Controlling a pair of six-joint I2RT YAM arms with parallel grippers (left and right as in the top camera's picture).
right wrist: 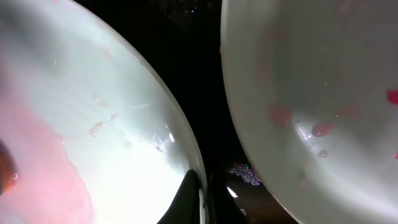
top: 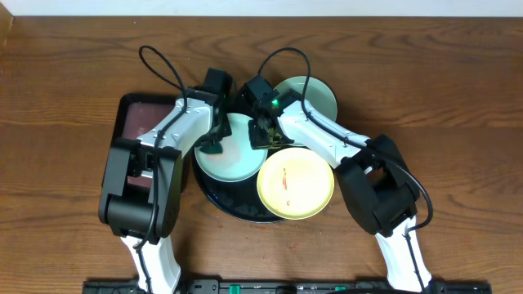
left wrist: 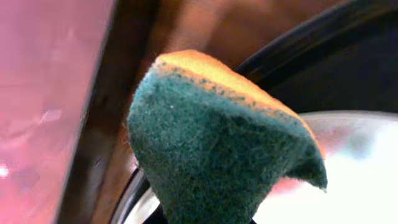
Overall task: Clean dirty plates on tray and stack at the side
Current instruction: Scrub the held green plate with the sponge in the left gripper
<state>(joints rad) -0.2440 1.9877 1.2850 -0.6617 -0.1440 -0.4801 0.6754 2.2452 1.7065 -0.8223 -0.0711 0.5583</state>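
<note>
Now the left gripper (top: pixel 213 144) is clamped tight on a green-and-yellow sponge (left wrist: pixel 217 149) at the left rim of the mint plate (top: pixel 233 155) on the black tray (top: pixel 237 210); the right gripper (right wrist: pixel 200 198) pinches that plate's opposite rim, with the yellow plate (top: pixel 296 184) alongside

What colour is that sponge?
The sponge is dark green with an orange-yellow top, clearest in the left wrist view.

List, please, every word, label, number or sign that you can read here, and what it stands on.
No text can be read in any view.
The yellow plate, mint plates, black tray and sponge show no print.
Base bar at the overhead view's bottom edge: any marking is too small to read.
</note>
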